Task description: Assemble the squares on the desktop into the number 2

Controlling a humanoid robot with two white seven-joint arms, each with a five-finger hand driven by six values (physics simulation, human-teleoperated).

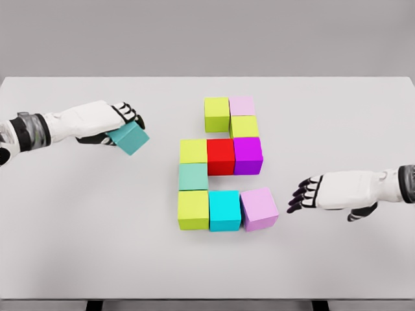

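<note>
With ten cubes already grouped mid-table (pixel 78 227), nearly a 2: top row lacks its left cell. Teal cube (pixel 131 138) clamped in left hand (pixel 107 123), tilted, well left of the lime cube (pixel 216 114). Right hand (pixel 324 192) idle, fingers spread, near the lilac cube (pixel 259 208), sitting slightly askew.

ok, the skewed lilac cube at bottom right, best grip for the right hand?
Pinch the lilac cube across its near and far faces, coming from the right with the right hand. Its left face sits against the cyan cube, so that side is blocked; near, far and right faces are free. It is rotated slightly, so turn the wrist to match.
</note>
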